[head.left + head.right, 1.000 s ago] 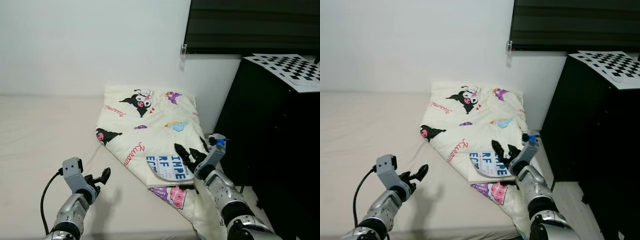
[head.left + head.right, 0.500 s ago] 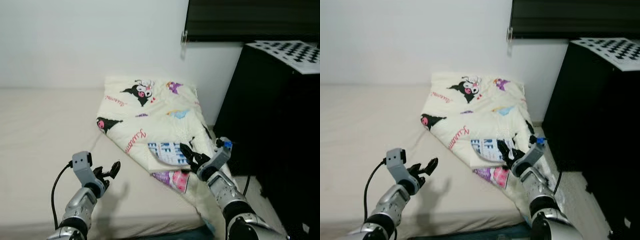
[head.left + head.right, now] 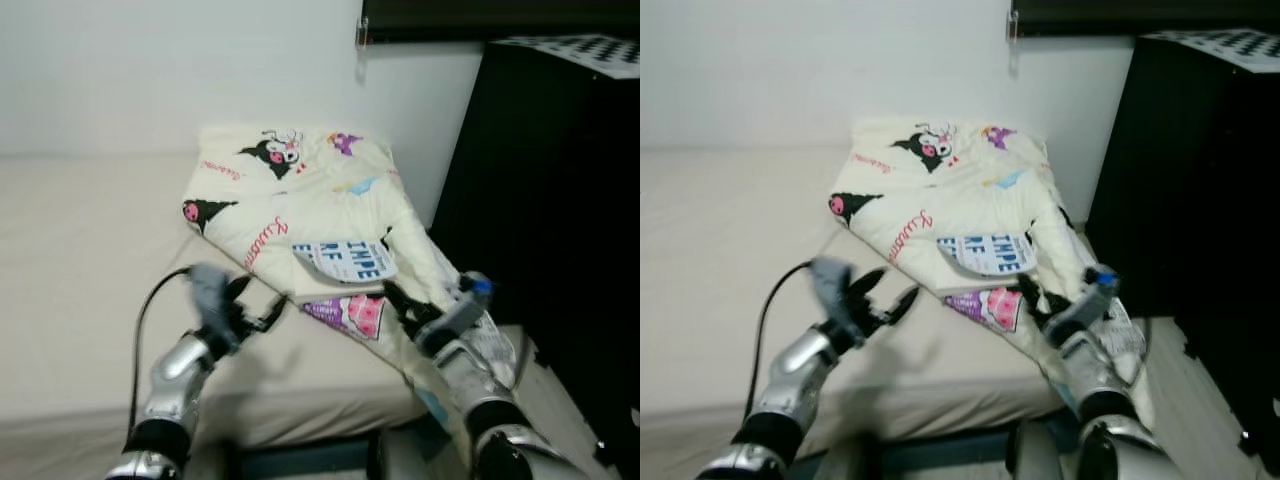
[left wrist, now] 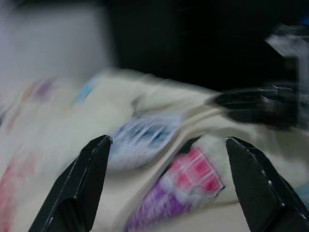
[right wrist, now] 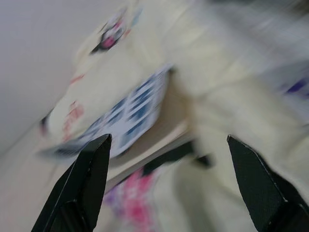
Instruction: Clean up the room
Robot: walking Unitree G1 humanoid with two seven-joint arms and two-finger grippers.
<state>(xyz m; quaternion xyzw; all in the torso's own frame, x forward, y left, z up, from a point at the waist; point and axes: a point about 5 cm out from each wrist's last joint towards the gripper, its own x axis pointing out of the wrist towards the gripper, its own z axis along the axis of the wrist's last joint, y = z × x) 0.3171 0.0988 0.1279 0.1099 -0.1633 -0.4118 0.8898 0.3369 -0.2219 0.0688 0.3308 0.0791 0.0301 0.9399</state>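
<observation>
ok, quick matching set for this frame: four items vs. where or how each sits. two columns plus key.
1. cartoon blanket
2. book
3. left tool
4. black cabinet

A. open, above the mattress edge
B. lying on top of the blanket
C. standing right of the bed
D. spread over the bed's right end

Pairs: 1-D, 2-B, 3-A, 4-C

A soft matt cloth quilt (image 3: 310, 200) printed with cartoons lies rumpled on the bed (image 3: 80, 260) at frame centre, beside a glossy black cabinet (image 3: 560, 200) at right.
</observation>
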